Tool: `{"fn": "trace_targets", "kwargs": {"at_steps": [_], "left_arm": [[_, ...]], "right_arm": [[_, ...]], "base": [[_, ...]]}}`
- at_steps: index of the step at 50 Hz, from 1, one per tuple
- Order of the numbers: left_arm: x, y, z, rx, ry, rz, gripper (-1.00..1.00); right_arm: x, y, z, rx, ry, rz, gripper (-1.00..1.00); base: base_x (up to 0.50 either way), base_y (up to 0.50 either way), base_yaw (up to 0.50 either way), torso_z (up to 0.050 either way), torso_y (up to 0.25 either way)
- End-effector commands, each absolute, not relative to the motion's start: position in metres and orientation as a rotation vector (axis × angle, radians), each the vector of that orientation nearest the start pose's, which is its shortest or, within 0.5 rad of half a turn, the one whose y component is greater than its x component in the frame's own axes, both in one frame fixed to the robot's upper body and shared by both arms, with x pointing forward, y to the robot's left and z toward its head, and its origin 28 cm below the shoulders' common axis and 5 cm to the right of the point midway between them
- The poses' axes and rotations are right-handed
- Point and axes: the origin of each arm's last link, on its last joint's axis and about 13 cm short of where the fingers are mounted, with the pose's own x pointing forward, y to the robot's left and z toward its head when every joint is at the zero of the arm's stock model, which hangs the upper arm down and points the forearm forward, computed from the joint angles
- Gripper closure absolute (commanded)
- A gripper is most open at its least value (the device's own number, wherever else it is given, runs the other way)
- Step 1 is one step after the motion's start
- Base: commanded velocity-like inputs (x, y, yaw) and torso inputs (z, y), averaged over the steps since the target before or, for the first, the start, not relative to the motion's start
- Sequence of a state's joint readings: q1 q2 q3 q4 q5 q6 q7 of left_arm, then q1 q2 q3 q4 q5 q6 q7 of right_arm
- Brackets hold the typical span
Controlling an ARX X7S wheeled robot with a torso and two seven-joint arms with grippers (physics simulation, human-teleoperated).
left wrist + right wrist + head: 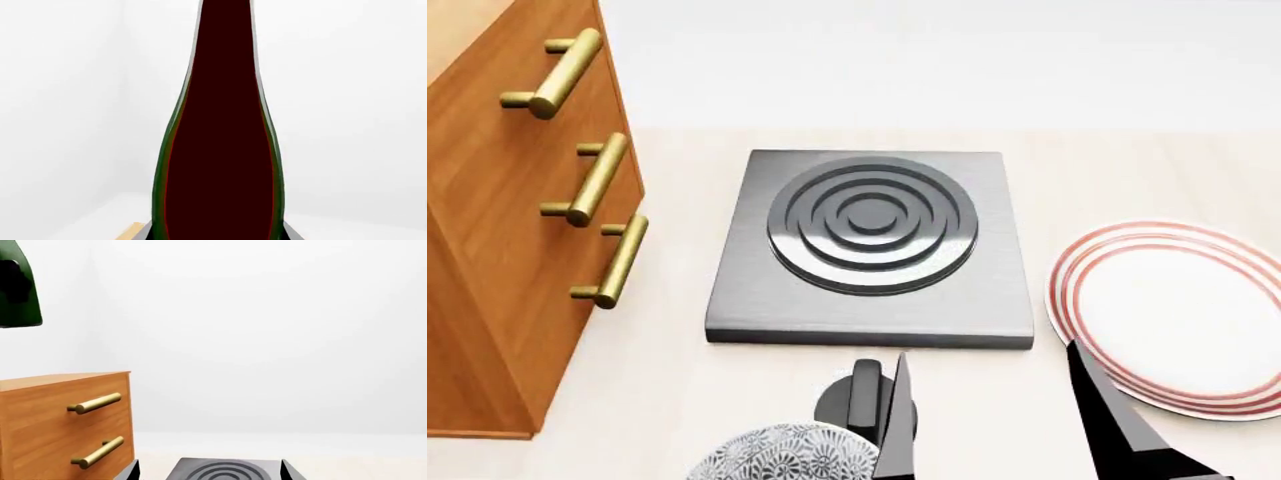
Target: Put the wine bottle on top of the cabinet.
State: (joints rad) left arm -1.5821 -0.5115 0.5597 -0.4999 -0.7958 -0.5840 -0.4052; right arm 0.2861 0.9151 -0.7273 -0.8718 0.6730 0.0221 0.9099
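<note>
Item: wine bottle point(220, 150) in my left pincer, raised above the cabinet point(501, 250).

Left wrist view: the dark green bottle stands upright and fills the frame, neck running out of view above; my pincer's dark finger edges point(292, 233) flank its base, apparently pinching it, with a sliver of orange-brown wood just beside. Head view: cabinet at far left, three brass bar handles point(594, 180); grey hob plate point(868, 250) with concentric rings at centre; red-rimmed white plate point(1174, 315) at right; patterned bowl point(781, 455) near edge; my right pincer point(994, 420) near, fingers spread. Right wrist view: bottle base point(19, 290) hanging above and left of the cabinet top, apart from it; hob plate below.
</note>
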Motion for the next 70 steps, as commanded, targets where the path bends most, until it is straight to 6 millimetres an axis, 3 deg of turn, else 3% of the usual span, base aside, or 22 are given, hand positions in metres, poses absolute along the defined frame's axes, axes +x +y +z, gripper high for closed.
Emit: {"fn": "trace_targets", "kwargs": {"at_steps": [1, 41, 70], "left_arm": [[0.371, 0.287, 0.381, -0.104, -0.287, 0.167, 1.0], [0.383, 0.292, 0.31, -0.101, -0.165, 0.196, 1.0], [0.38, 0.295, 0.295, -0.117, -0.142, 0.207, 1.0]], "right_arm": [[0.15, -0.095, 0.17, 0.084, -0.341, 0.183, -1.0], [0.15, -0.094, 0.169, 0.081, -0.337, 0.188, -1.0], [0.15, -0.092, 0.168, 0.077, -0.334, 0.196, -1.0]], "base": [[0.0, 0.0, 0.0, 0.0, 0.0], [0.0, 0.0, 0.0, 0.0, 0.001], [0.0, 0.0, 0.0, 0.0, 0.0]]}}
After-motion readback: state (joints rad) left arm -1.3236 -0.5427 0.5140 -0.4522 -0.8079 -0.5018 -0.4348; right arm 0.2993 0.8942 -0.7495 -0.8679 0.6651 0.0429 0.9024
